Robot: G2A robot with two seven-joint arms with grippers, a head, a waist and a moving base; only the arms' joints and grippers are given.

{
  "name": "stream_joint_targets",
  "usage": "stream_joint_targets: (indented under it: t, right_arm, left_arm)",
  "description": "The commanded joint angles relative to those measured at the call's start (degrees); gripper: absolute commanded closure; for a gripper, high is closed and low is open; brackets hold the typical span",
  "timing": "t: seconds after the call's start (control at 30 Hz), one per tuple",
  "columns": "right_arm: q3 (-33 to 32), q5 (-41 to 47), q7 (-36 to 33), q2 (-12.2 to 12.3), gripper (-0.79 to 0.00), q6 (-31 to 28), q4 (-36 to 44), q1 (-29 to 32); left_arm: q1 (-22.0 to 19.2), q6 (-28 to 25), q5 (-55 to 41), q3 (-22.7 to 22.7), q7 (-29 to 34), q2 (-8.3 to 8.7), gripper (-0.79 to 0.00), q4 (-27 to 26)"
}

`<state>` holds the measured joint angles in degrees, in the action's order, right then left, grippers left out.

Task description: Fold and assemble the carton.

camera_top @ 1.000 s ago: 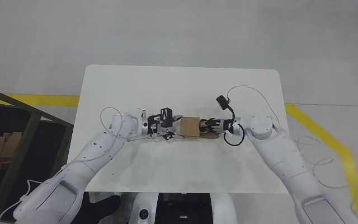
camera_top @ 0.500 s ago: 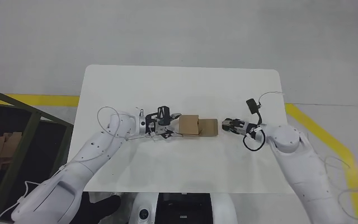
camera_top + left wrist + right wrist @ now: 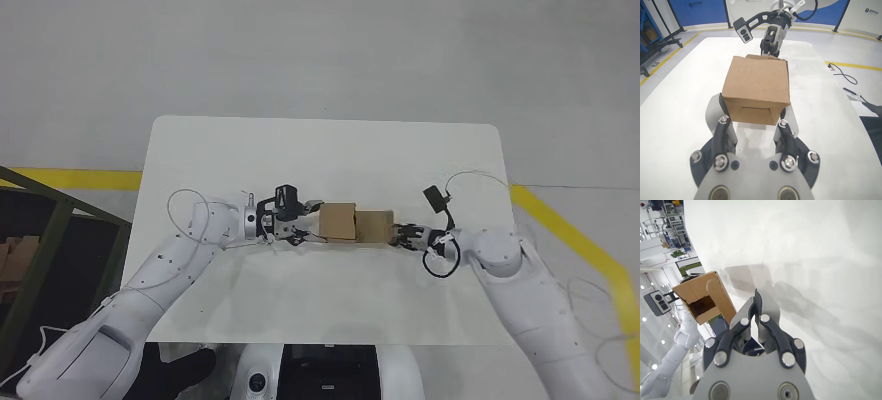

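white table [image 3: 250, 160] on grey floor [image 3: 300, 50], carton [image 3: 352, 224] at centre

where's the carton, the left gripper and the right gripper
carton [image 3: 757, 81], left wrist view, top face
left gripper [image 3: 754, 109], left wrist view, midway between its fingertips
right gripper [image 3: 754, 301], right wrist view, midway between its fingertips

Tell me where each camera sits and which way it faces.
Top view: overhead, looking down at the table; left arm and right arm flank the carton.
Left wrist view: on that wrist, facing the carton's closed end; left fingers flank it.
Right wrist view: on that wrist, facing its open end; right fingers shut.
Both wrists see the carton.
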<state>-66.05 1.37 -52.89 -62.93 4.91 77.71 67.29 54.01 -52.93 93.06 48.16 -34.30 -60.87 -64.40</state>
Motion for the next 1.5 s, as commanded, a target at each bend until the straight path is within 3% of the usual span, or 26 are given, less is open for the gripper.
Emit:
stream_joint_targets:
  t: [0.0, 0.63, 0.7, 0.93, 1.23, 1.47]
  right_arm:
    - [1.2, 0.77, 0.1, -0.38, 0.0, -1.12, -1.12, -1.25]
    - [5.3, 1.3, -0.42, -1.51, 0.0, -1.93, -1.07, -5.45]
    - [5.14, 1.46, -0.53, -1.47, -0.08, -2.43, -1.28, -5.4]
    - [4.5, 3.39, -0.08, -1.48, -0.175, -5.66, -2.1, -4.93]
    - [4.66, 2.22, 0.36, -1.4, -0.099, -7.58, -0.95, -4.76]
    - [4.45, 1.93, -0.15, -1.25, -0.154, -8.26, 0.28, -4.44]
  left_arm:
    - [0.13, 0.1, -0.09, -0.11, 0.21, -0.03, -0.44, -0.2]
    - [-0.02, 3.0, 0.58, -1.31, 4.27, -0.65, -0.406, -0.44]
    - [-0.03, 3.18, 0.54, -1.4, 4.6, -0.71, -0.416, -0.15]
    - [-0.35, 3.51, 0.46, -1.82, 5.61, -1.0, -0.422, 1.01]
    - [-0.88, 3.64, 0.27, -2.05, 6.05, -1.27, -0.44, 2.29]
    - [-1.01, 3.75, 0.18, -2.12, 6.06, -1.39, -0.431, 2.64]
